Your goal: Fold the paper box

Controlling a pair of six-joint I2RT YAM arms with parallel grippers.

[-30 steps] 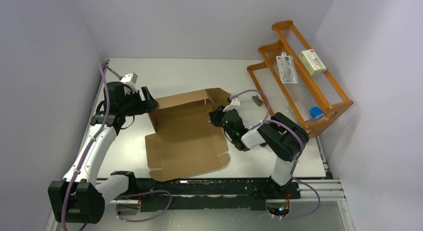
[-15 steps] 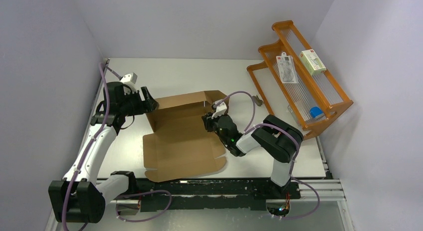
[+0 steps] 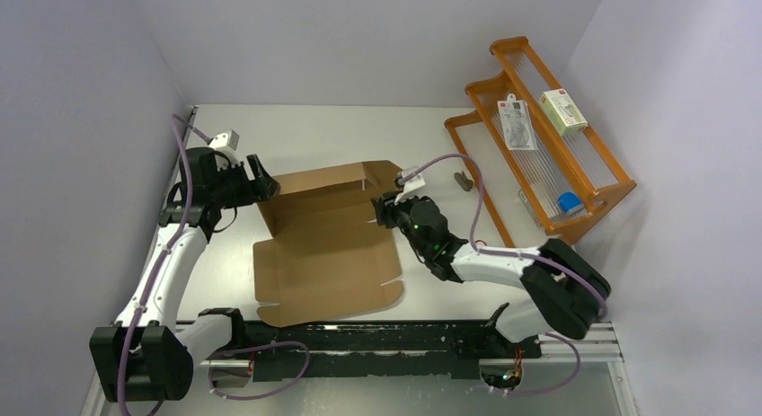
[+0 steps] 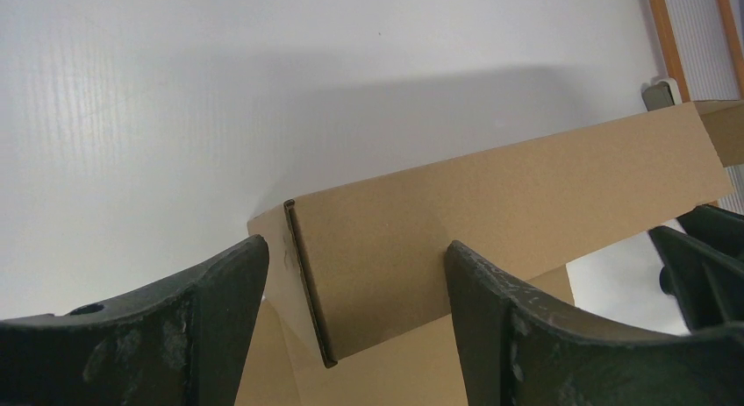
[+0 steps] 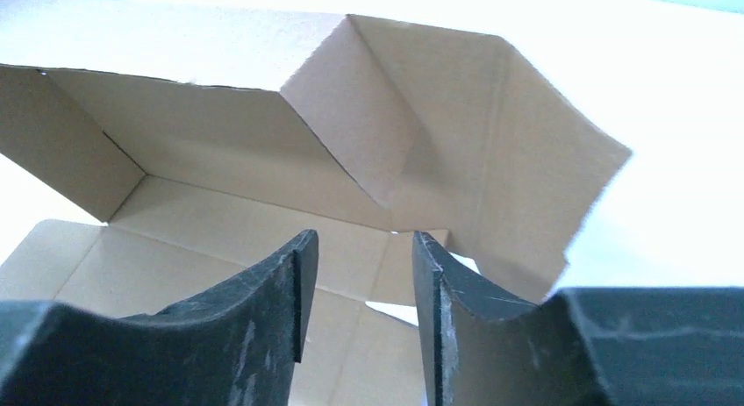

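Cardboard box (image 3: 328, 245) lies in the middle of the table (image 3: 305, 133), with its base flat and its rear wall raised. Left gripper (image 4: 355, 279) is released, jaws wide astride the wall's left corner without pinching it. Right gripper (image 5: 360, 248) hovers by the wall's right end flap, jaws partly apart, nothing between them.

I count one box (image 3: 328, 245) on one table (image 3: 314, 133). Right of the box stands one rack (image 3: 593, 209), and with it are three small things: one carton (image 3: 563, 110), one clear packet (image 3: 516, 122) and one blue item (image 3: 568, 202). Just right of the box lies one small grey piece (image 3: 464, 180). I have two arms, a left arm (image 3: 171, 263) and a right arm (image 3: 503, 263), with two pairs of jaws, one pair at each end of the box.
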